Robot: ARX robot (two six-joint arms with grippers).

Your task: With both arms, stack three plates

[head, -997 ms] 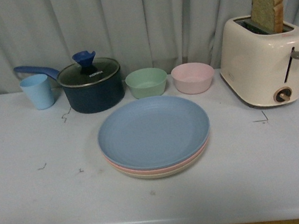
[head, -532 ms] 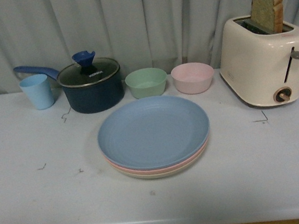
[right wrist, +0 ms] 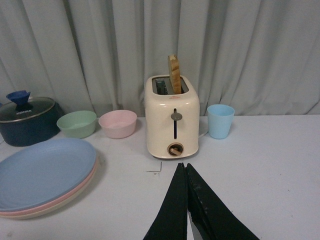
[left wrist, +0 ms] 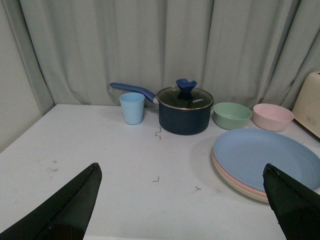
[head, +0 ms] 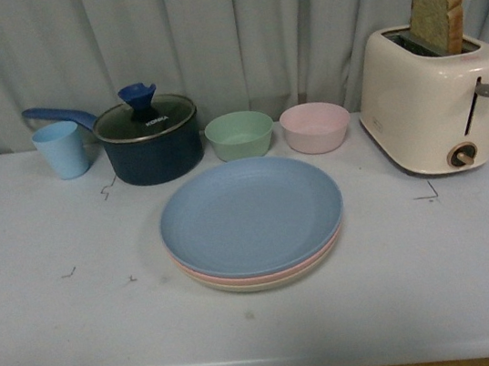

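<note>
Grey curtains hang behind a pale blue surface (head: 49,295) that carries everything in view. Near its middle the three plates sit nested: the light blue plate (head: 251,214) on top, the pink plate (head: 240,278) showing as a thin rim beneath it, and the cream plate (head: 269,283) at the bottom, touching the surface. Their rims line up closely all the way round, so the stack reads as finished. Neither arm shows in the front view. In the left wrist view the left hand (left wrist: 182,200) is spread wide and empty, one tip near the stack's left edge, the other well apart over bare surface. In the right wrist view the right hand (right wrist: 186,172) has its tips pressed together with nothing between them, to the right of the stack and in front of the toaster (right wrist: 171,120). What remains, as I judge it, is only to keep both hands clear: any withdrawal should go up and away from the stack, since a sideways brush against the top rim could slide the light plates out of line. The green bowl (head: 239,134), pink bowl (head: 315,126) and pot (head: 148,140) stand just beyond the stack and need no attention.
</note>
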